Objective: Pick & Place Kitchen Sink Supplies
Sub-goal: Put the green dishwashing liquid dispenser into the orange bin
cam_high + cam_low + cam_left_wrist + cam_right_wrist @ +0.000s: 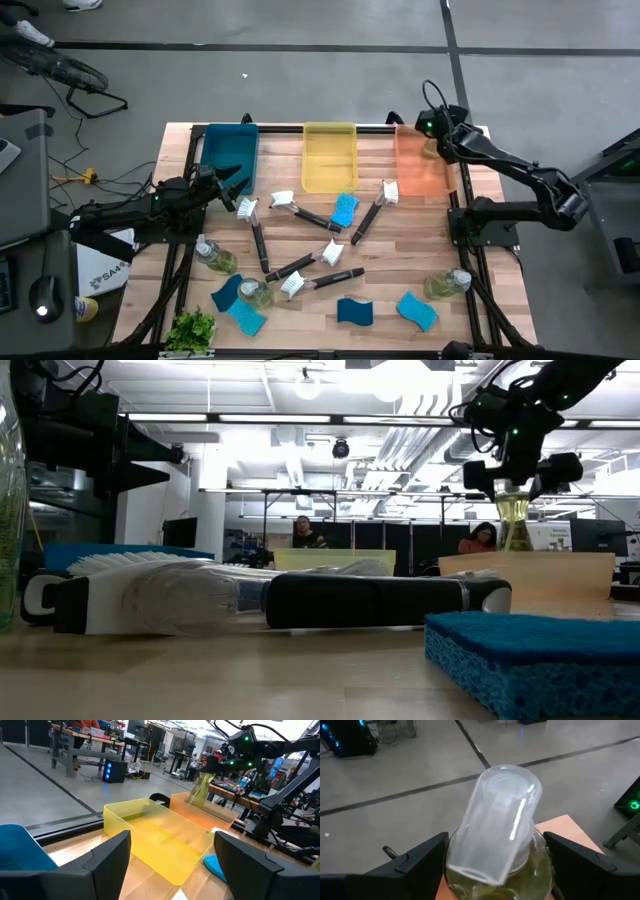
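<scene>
1. My right gripper (432, 148) hung over the orange bin (425, 172); its fingers flanked a soap bottle (495, 855), grip uncertain.
2. My left gripper (232, 180) waited spread beside the blue bin (228, 150).
3. Sponges (345, 209) and brushes (370, 212) lay on the table (300, 320).

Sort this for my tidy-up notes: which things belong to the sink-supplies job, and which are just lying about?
Job: blue sponges, dish brushes, soap bottles, one bottle between the right gripper's fingers above the orange bin.
Lying about: green plant, mouse.

three bins (329, 156) behind scattered supplies (300, 265)
</scene>
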`<state>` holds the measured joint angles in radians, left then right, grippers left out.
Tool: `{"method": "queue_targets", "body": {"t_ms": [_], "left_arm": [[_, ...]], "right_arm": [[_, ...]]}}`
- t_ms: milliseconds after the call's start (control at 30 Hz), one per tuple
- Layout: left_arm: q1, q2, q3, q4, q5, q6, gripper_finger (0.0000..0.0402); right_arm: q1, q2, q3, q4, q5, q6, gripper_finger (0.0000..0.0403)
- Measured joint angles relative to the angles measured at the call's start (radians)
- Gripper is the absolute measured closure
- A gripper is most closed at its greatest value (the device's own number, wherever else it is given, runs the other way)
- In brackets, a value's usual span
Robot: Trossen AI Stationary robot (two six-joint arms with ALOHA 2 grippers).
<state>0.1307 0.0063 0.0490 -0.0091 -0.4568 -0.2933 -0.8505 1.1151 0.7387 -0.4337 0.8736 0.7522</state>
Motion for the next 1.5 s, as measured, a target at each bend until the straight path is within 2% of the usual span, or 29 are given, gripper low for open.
{"method": "queue_targets", "body": {"t_ms": [300,867,967,1267,1500], "left_arm": [[0.000,0.000,0.000,0.000,0.000,0.000,0.0121],[0.000,0.000,0.000,0.000,0.000,0.000,0.0121],[0.000,0.000,0.000,0.000,0.000,0.000,0.0121],[0.000,0.000,0.000,0.000,0.000,0.000,0.0121],[0.000,0.000,0.000,0.000,0.000,0.000,0.0121]], "right_arm": [[0.000,-0.044,0.000,-0.026,-0.064,-0.055,0.0088],[0.000,-0.057,0.000,-0.038,-0.072,-0.081,0.0088],[0.000,-0.057,0.000,-0.041,-0.085,-0.082,0.0078],[0.011,-0.057,0.000,-0.044,-0.114,-0.104,0.0016],[0.013,-0.100,0.000,-0.078,-0.157,-0.146,0.0012]]}}
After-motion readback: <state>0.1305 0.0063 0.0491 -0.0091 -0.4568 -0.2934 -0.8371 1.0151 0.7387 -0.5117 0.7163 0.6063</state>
